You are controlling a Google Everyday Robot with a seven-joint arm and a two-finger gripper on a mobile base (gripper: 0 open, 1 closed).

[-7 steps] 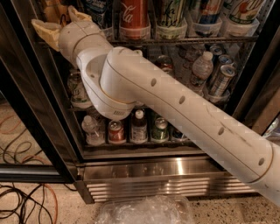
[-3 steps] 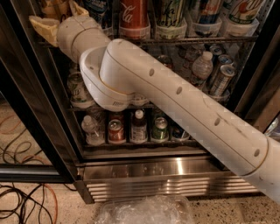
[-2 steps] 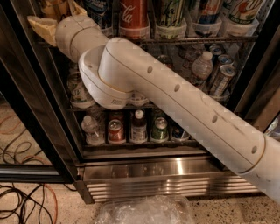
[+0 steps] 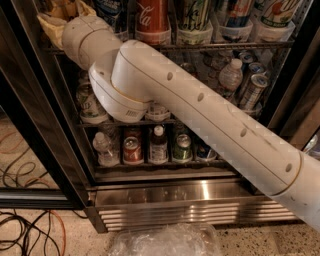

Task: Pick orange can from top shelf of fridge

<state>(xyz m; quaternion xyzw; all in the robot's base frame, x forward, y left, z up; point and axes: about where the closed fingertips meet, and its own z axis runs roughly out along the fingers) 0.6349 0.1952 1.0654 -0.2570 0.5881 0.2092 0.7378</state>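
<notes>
Since the earliest view the arm [image 4: 200, 110] has eased up and to the left, its round elbow joint now sitting a little higher against the racks, and the pincer [image 4: 59, 19] has slid slightly leftward with it; over the last second almost nothing has shifted. The pincer is at the upper left corner of the view, reaching into the fridge [image 4: 170, 196] at the level of the top shelf [image 4: 225, 46]. Its tan tip lies right against the orange can [image 4: 61, 7], which stands at the left end of that shelf and is cut off by the upper edge of the view. Whether the pincer is open or clamped on the can cannot be told. To the right along the same shelf stands a red Coca-Cola can [image 4: 151, 17], then a green-and-white can [image 4: 192, 15], each in a translucent cup holder. Below, behind the arm, a water bottle [image 4: 231, 75] stands on the middle rack. The bottom rack holds a red can [image 4: 133, 150], a dark bottle [image 4: 158, 145] and a green can [image 4: 183, 147] side by side. Cables [image 4: 25, 235] trail over the floor at the left, and crumpled clear plastic [image 4: 165, 241] lies in front of the fridge.
</notes>
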